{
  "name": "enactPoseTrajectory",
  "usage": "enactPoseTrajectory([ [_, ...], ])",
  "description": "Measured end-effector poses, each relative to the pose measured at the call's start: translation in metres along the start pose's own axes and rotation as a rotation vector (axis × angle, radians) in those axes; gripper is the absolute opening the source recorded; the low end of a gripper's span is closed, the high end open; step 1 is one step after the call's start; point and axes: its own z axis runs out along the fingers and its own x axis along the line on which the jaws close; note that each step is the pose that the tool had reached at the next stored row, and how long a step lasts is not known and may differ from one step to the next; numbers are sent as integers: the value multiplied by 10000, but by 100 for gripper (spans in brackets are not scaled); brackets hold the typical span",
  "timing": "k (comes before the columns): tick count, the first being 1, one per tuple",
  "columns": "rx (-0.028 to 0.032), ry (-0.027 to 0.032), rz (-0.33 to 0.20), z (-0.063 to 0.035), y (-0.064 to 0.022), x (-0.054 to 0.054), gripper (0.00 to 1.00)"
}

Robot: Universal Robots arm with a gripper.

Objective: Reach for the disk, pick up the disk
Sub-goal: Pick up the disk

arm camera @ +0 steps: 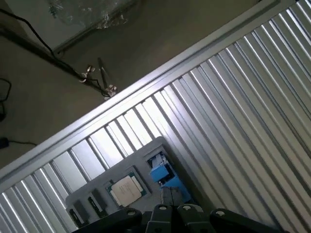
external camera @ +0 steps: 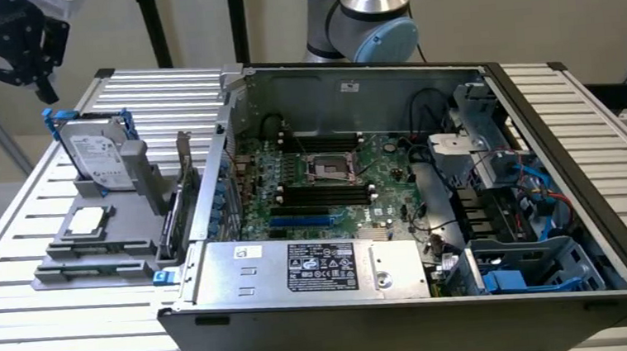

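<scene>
Exterior view: the gripper (external camera: pixel 8 77) hangs high over the far corner of the slatted worktop (external camera: pixel 29 212), at the exterior view's left. Its jaws are closed, fingertips together with nothing between them. The disk (external camera: pixel 99 155) is at about 5 o'clock from the gripper and well apart from it. It stands upright on edge in a slot of the grey fixture (external camera: pixel 99 265), its white label facing the camera and its blue carrier bracket (external camera: pixel 55 121) showing along the top edge. The small square chip (external camera: pixel 87 222) lies flat on the fixture at 6 o'clock from the disk. The open computer case (external camera: pixel 403 194) sits at 3 o'clock from the disk, with the silver box (external camera: pixel 320 266) bearing a black-white sticker at its near edge.

Wrist view: the camera looks down on the worktop's slats (arm camera: pixel 233 107) and the floor (arm camera: pixel 48 73) beyond its edge. The disk's blue bracket (arm camera: pixel 163 173) shows edge-on in the fixture (arm camera: pixel 146 151), just beside the chip (arm camera: pixel 125 188).
</scene>
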Motion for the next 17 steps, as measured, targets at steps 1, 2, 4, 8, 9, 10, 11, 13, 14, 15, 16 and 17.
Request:
enactPoseTrajectory([
  [1,1,6,-185,0,0,0,11],
  [2,3,12,-380,0,0,0,11],
  [4,5,24,-735,0,0,0,11],
  [8,12,47,-1460,0,0,0,11],
  [9,13,53,-1644,0,0,0,11],
  [10,15,58,-1820,0,0,0,11],
  [11,19,64,-2016,0,0,0,11],
  [13,26,72,-2376,0,0,0,11],
  [14,31,77,-2549,0,0,0,11],
  [15,37,81,-2742,0,0,0,11],
  [16,45,82,-2907,0,0,0,11],
  [17,53,84,-3063,1,0,0,11],
])
